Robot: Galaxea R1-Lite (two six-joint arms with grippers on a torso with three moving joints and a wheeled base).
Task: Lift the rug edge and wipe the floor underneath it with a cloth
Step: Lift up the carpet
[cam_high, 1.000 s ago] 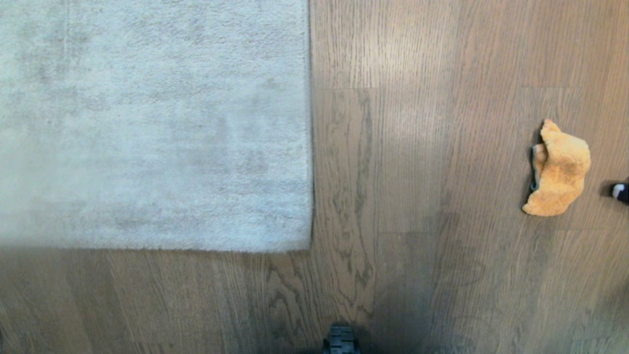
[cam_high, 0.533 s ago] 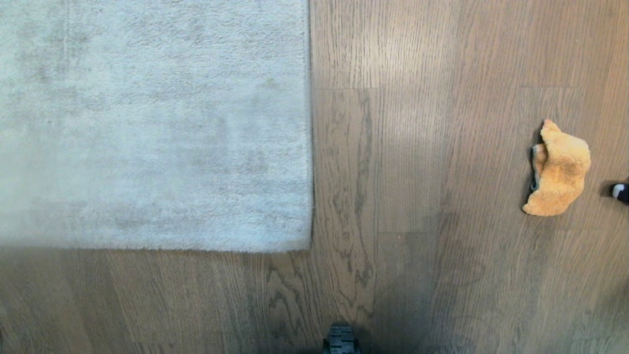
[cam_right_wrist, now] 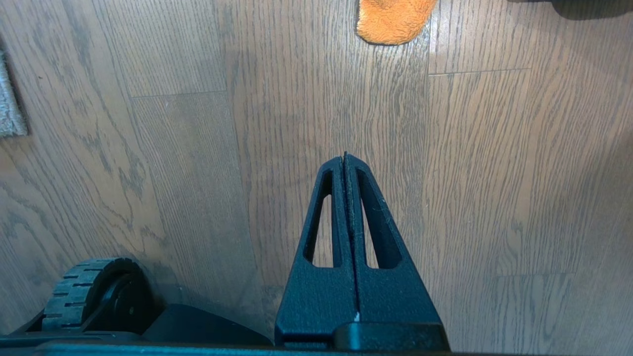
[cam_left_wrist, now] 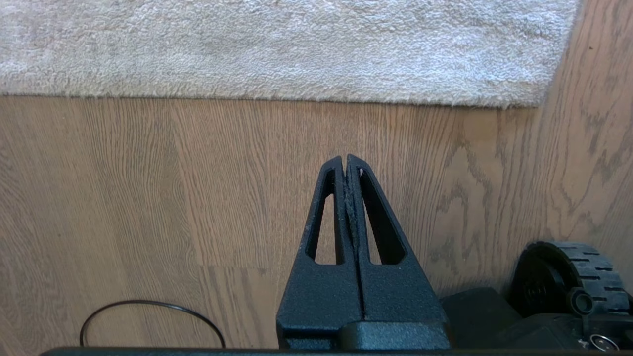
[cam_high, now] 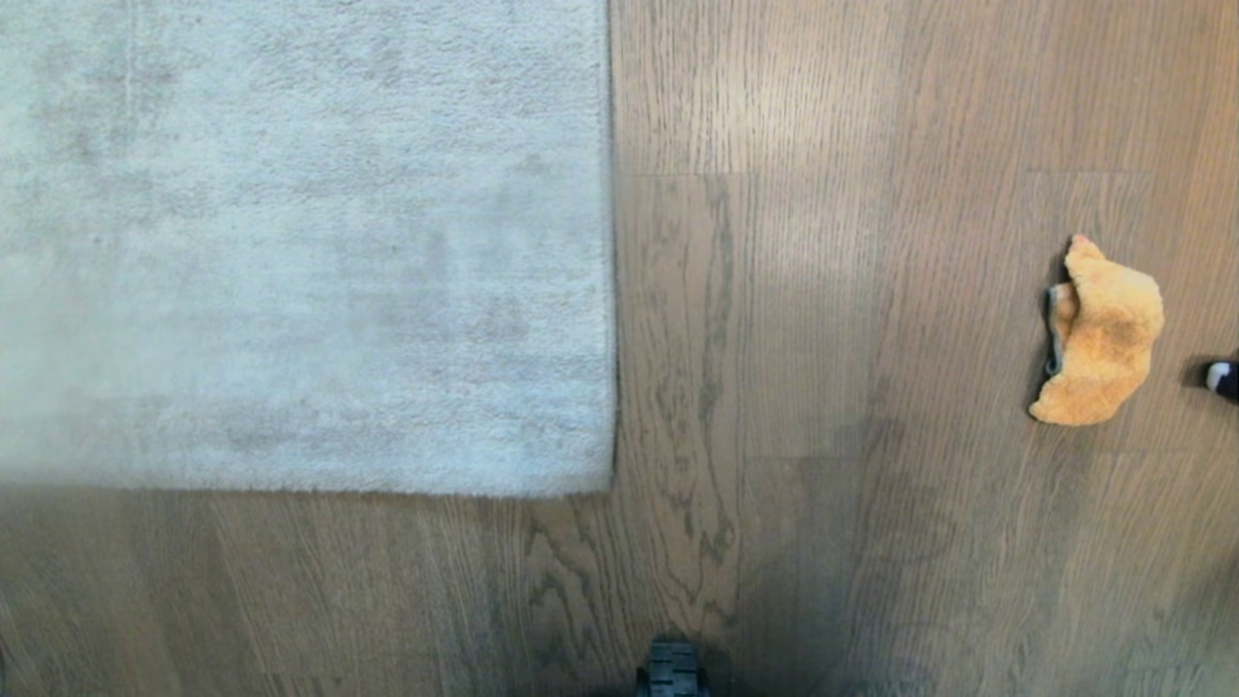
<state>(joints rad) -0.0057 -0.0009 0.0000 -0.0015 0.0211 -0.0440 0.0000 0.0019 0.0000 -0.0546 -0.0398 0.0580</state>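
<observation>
The light grey rug [cam_high: 290, 242] lies flat across the left half of the head view, its near corner [cam_high: 605, 484] resting on the brown wood floor [cam_high: 774, 339]. The orange cloth [cam_high: 1102, 334] lies crumpled on the floor at the far right, apart from the rug. Neither arm shows in the head view. My left gripper [cam_left_wrist: 344, 159] is shut and empty, above bare floor a short way short of the rug [cam_left_wrist: 277, 49] edge. Shut and empty too, my right gripper [cam_right_wrist: 344, 156] hangs over floor, with the cloth [cam_right_wrist: 393, 20] well beyond its tips.
A small black and white object [cam_high: 1222, 376] sits at the right edge next to the cloth. My base's wheel [cam_high: 671, 670] shows at the bottom centre, also as a wheel [cam_left_wrist: 573, 277] and a wheel [cam_right_wrist: 94, 291] in the wrist views. A thin black cable [cam_left_wrist: 148, 309] loops on the floor.
</observation>
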